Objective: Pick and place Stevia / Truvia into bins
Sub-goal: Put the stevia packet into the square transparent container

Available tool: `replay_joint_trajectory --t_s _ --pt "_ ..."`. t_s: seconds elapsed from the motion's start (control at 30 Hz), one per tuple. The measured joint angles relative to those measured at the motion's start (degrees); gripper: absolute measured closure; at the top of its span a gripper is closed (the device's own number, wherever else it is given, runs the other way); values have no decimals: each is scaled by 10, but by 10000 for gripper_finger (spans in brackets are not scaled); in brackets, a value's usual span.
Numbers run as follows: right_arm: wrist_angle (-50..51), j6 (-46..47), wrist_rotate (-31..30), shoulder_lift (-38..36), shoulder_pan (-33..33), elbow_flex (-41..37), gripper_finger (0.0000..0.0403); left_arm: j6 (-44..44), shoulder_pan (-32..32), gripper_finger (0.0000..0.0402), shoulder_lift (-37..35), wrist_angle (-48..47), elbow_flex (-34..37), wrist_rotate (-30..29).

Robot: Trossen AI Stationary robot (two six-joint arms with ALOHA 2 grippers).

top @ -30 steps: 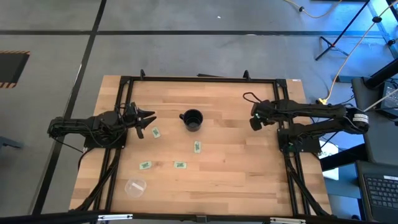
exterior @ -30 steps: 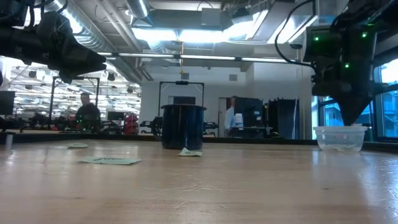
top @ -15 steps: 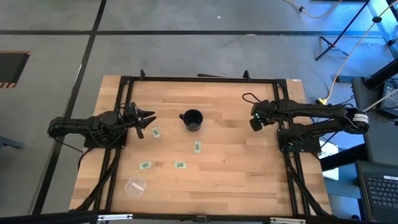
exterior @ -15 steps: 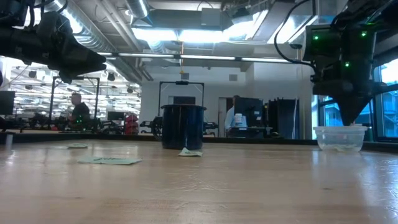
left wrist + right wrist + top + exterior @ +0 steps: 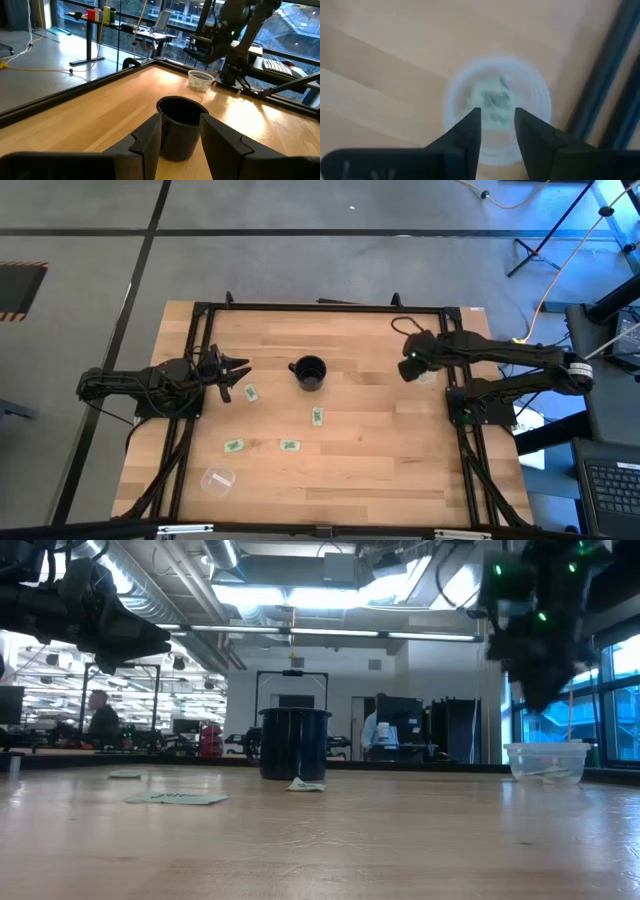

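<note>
My right gripper point(image 5: 407, 369) hangs above the table near the far right corner, its two fingers point(image 5: 470, 131) spread a little with nothing between them. Straight below, seen through that gap, sits one clear bin point(image 5: 497, 115) with pale packets point(image 5: 494, 100) lying inside it. In the low view the same bin point(image 5: 545, 762) stands on the wood just under and slightly to the side of the gripper point(image 5: 535, 690), apart from it.

My left gripper point(image 5: 240, 370) waits over the left side of the table, fingers point(image 5: 147, 140) parted and empty. Directly ahead of it, framed between its fingers, stands the black cup point(image 5: 181, 127). Just beside the left gripper's tips lies one Stevia packet point(image 5: 251, 393) flat on the table. Farther out, past the cup point(image 5: 310, 372), a second packet point(image 5: 317, 416) lies near the table's middle, and two more point(image 5: 233, 445) point(image 5: 289, 445) lie side by side toward the near edge. The second bin point(image 5: 217, 479) sits nearest the front left corner, well apart from both grippers; I cannot tell whether it holds anything.
</note>
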State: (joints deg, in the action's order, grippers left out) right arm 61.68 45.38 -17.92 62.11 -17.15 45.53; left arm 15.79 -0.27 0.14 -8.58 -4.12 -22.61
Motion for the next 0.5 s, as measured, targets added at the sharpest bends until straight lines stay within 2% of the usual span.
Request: replay_joint_trajectory --t_s 0.2,0.5 --pt "-67 -98 1 0 40 66 281 0 0 272 0 0 0 0" --pt "-248 -219 28 0 147 66 281 0 0 272 0 0 0 1"
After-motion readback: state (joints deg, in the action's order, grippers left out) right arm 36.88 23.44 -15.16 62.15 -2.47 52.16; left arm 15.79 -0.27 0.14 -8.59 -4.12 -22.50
